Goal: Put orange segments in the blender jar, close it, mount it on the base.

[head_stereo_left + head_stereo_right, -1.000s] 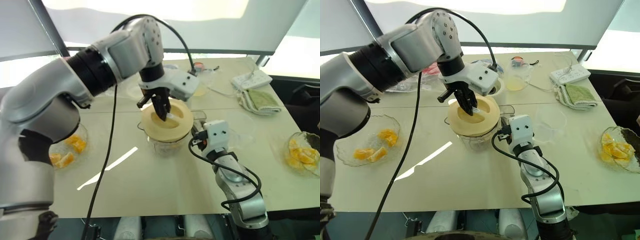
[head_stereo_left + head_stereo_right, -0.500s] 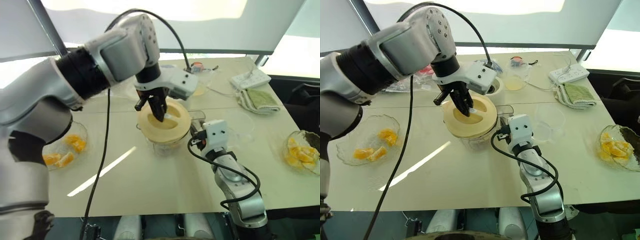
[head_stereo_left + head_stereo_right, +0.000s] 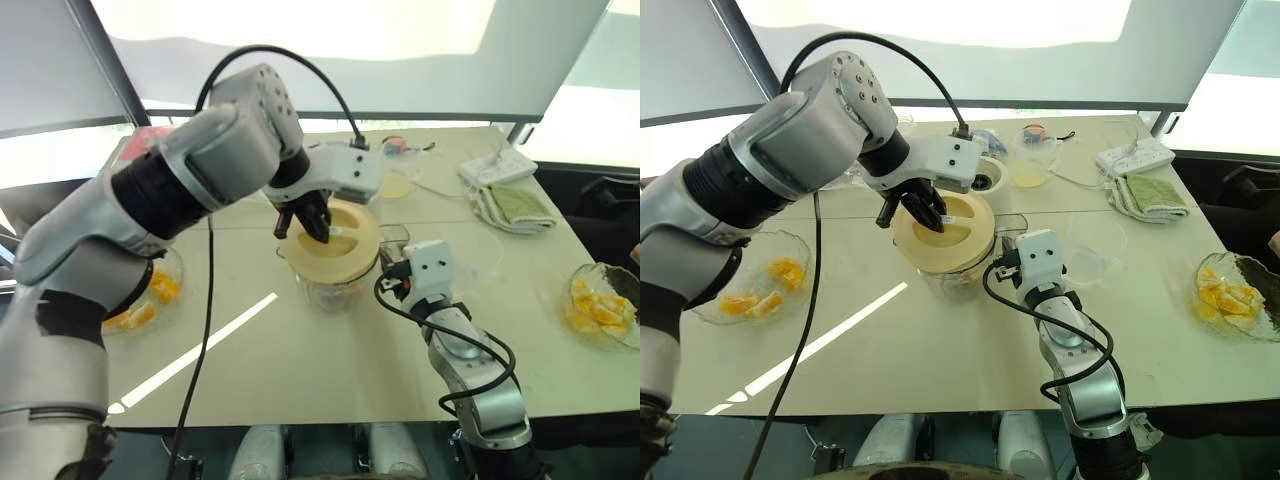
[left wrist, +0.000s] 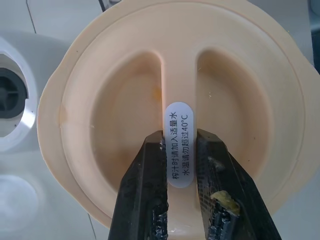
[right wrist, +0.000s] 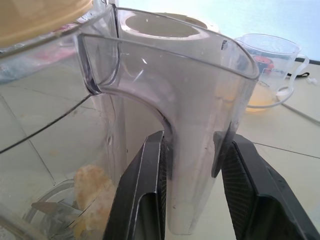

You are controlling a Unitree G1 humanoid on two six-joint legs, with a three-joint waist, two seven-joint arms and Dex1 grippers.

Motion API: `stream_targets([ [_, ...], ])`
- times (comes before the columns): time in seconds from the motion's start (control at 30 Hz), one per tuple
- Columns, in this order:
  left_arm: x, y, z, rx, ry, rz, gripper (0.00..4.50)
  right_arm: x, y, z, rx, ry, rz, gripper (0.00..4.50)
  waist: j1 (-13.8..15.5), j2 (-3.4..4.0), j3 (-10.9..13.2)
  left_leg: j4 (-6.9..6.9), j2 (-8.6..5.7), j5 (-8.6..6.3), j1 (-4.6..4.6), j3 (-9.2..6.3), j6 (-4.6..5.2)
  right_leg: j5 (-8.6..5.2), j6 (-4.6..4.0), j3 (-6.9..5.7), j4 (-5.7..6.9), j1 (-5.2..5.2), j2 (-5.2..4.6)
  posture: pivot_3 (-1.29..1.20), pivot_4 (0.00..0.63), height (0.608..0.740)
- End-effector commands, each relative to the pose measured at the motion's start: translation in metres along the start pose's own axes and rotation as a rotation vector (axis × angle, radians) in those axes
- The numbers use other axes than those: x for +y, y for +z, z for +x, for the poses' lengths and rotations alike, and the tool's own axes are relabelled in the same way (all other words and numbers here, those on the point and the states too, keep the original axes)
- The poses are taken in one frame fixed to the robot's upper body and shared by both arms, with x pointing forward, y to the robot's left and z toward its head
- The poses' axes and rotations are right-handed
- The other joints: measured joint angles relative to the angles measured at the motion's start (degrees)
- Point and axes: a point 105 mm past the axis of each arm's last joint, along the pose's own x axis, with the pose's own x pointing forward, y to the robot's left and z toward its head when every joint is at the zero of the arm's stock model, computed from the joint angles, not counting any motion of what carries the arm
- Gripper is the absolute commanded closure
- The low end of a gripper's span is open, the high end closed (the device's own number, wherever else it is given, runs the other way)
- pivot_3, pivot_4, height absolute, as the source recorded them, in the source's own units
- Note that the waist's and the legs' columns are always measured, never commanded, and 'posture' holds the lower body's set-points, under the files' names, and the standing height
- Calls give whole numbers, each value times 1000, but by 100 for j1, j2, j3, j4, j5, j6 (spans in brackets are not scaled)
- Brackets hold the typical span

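Two grips hold now: my left gripper (image 4: 181, 165) is clamped on the lid's (image 3: 335, 240) centre rib, with the lid on top of the jar (image 5: 165, 130), and my right gripper (image 5: 192, 165) is pinching the jar's handle. Segments (image 5: 92, 187) lie at the jar's bottom; the base (image 4: 12, 107) sits just behind the jar. If the lid sits crooked, pressing may tip the jar.

A pale beige surface (image 3: 300, 370) carries the clear blender jar (image 3: 335, 285) at the frame's centre. A glass dish of orange segments (image 3: 150, 300) sits at the left edge, another dish of orange pieces (image 3: 600, 310) at the right. Toward the upper right lie a folded green cloth (image 3: 515, 205), a white power strip (image 3: 497, 166) and a measuring cup (image 3: 400, 170).
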Motion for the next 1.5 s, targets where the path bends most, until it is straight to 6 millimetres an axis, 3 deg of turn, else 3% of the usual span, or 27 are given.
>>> stream_targets([
  [0.03,11,-22,26,80,7,-48,4267,-13,8,0,-29,-54,-40,3494,20,-1,0,0,-10,9,-2,-4,-16,0,1,10,2,1,0,0,150,740],
  [0.17,21,-10,18,57,2,-24,4267,-13,5,2,-23,-55,-39,3494,-8,-12,9,0,-37,16,-18,-1,-28,2,3,57,3,-15,6,0,150,740],
  [0.4,-1,-8,17,42,-145,-37,4267,-13,5,3,-25,-58,-33,3494,-44,-28,19,-2,-53,16,-79,0,-27,18,1,95,3,-74,7,0,150,740],
  [0.7,-1,-17,35,105,-44,-361,4267,-17,1,-3,-9,-74,-33,3494,-41,-30,17,-8,-52,15,-94,-1,-26,21,28,103,5,-99,20,0,150,740],
  [0.9,-2,-29,55,138,46,-562,4267,-17,1,-2,-7,-73,-38,3494,-13,-15,0,-3,-75,16,-65,-57,-26,-8,40,123,-4,-41,30,0,150,740],
  [1.13,-11,-40,62,181,82,-709,4267,-19,1,-3,-3,-73,-45,3494,-15,29,-34,-12,-93,15,-2,-147,-26,-17,55,126,-58,41,37,0,150,740],
  [1.37,-5,-27,59,82,80,-633,4267,-19,1,1,-3,-62,-55,3494,-9,43,-45,-18,-103,15,-4,-155,-27,-29,77,129,-71,57,33,0,150,740],
  [1.5,2,-15,52,7,94,-569,2469,-22,1,2,-2,-59,-62,3494,-22,34,-38,-18,-108,15,-6,-158,-27,-29,77,133,-73,56,31,0,150,740],
])
